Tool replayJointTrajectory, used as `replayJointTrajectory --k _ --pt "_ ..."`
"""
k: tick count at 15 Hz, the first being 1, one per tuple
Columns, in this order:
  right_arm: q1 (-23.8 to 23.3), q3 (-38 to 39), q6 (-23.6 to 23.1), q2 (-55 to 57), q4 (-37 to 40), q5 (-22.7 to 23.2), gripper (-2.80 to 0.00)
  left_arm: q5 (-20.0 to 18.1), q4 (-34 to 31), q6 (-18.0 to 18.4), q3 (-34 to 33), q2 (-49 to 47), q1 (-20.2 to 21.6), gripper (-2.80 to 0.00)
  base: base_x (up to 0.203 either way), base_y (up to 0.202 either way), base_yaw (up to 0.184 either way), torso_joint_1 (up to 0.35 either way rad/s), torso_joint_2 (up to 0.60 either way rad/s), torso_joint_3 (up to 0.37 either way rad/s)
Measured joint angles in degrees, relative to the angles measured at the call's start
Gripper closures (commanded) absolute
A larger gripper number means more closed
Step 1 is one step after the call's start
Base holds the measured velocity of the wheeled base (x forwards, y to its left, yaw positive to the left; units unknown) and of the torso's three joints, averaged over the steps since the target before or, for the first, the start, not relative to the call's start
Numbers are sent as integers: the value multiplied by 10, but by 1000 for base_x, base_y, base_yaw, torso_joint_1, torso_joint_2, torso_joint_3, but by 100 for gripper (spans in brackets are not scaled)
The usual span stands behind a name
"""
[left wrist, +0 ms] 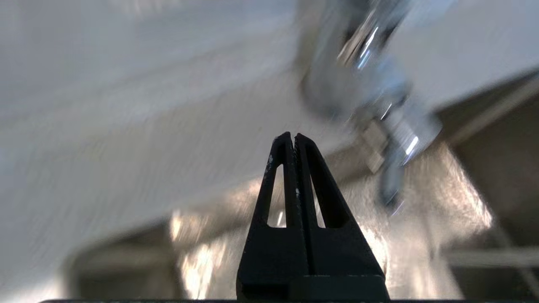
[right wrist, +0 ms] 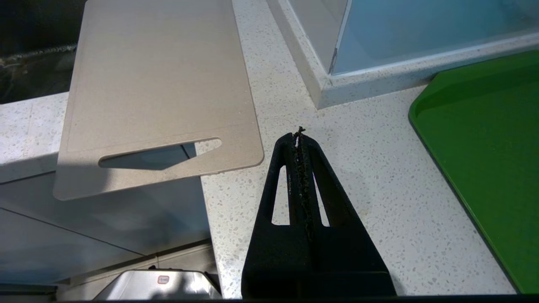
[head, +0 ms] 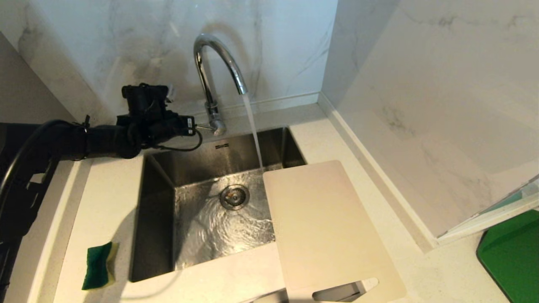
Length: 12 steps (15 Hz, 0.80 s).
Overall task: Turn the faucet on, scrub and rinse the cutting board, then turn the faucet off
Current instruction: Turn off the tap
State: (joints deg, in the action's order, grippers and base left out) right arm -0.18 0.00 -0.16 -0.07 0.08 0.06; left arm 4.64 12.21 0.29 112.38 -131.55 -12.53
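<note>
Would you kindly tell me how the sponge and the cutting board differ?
The sponge is small, green and yellow; the cutting board is large, thin and beige. The sponge sits left of the sink; the board lies right, overlapping its edge. Both rest untouched on the countertop.

Faucet (left wrist: 370, 97) blurred (left wrist view); green tray (head: 511, 256) cut off.

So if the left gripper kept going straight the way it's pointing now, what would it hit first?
Probably the base of the faucet. The shut left gripper points toward it from the side, by the thin side lever. The wrist view is blurred, so it may slip just past the base.
</note>
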Motion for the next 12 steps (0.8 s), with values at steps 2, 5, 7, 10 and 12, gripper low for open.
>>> replayJointTrajectory --k 2,5,7,10,12 --pt "0 0 0 0 0 0 0 0 -71 -1 -5 19 -4 0 0 0 0 0 0 0" --pt "0 0 0 0 0 0 0 0 -107 0 -7 37 -18 0 0 0 0 0 0 0" --pt "0 0 0 0 0 0 0 -1 -120 -1 -8 41 -25 0 0 0 0 0 0 0" --pt "0 0 0 0 0 0 0 0 -122 -1 -8 43 -37 0 0 0 0 0 0 0" --pt "0 0 0 0 0 0 0 1 -124 -2 -7 43 -38 0 0 0 0 0 0 0"
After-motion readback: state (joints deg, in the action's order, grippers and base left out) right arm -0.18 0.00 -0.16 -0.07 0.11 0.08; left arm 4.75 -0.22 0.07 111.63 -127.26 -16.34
